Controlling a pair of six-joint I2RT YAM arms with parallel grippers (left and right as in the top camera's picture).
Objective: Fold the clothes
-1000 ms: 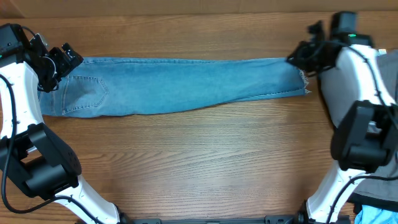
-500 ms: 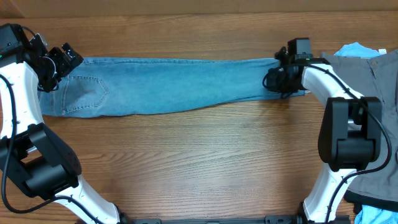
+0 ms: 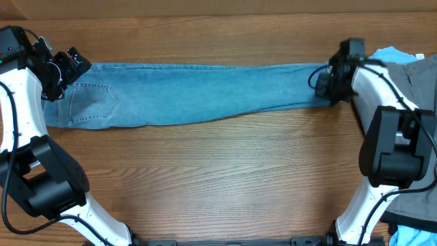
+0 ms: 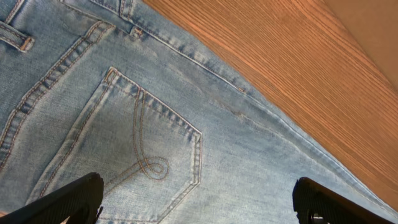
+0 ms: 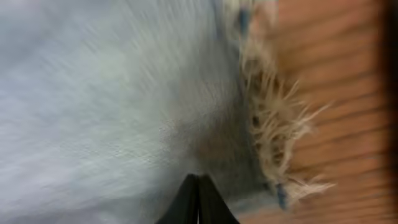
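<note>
The light-blue jeans lie stretched out lengthwise along the far side of the table, waist to the left and frayed ankle hem to the right. My left gripper hovers open over the waist end. In the left wrist view its fingers stand wide apart above a back pocket. At the ankle end my right gripper is shut. Its closed tips are moving fast low over the denim beside the frayed hem. I see no cloth between the tips.
Grey trousers and a bright-blue garment are piled at the right edge, behind my right arm. Bare wooden table runs along the near side of the jeans.
My right arm swung in from the right edge over the jeans leg, then drew back to the hem, and its gripper closed. The left arm and the jeans have not moved.
</note>
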